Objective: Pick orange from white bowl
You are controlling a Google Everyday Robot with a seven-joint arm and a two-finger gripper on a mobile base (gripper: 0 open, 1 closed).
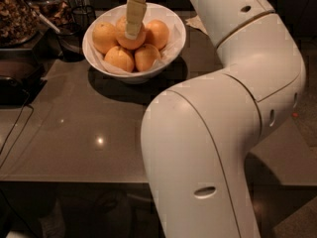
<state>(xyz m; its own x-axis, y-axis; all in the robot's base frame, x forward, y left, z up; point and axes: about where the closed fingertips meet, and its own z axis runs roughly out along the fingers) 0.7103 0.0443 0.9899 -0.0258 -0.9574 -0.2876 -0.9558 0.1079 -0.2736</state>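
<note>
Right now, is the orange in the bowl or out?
In. The orange rests on others inside the white bowl; the tool is over it.

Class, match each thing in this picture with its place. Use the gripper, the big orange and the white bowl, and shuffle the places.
Things:
1. gripper
2. orange
3. white bowl

Places:
A. standing on the dark table
B. above the bowl, in front of the middle fruit
C. middle of the pile inside the bowl

Pairs: 1-B; 2-C; 3-A
</note>
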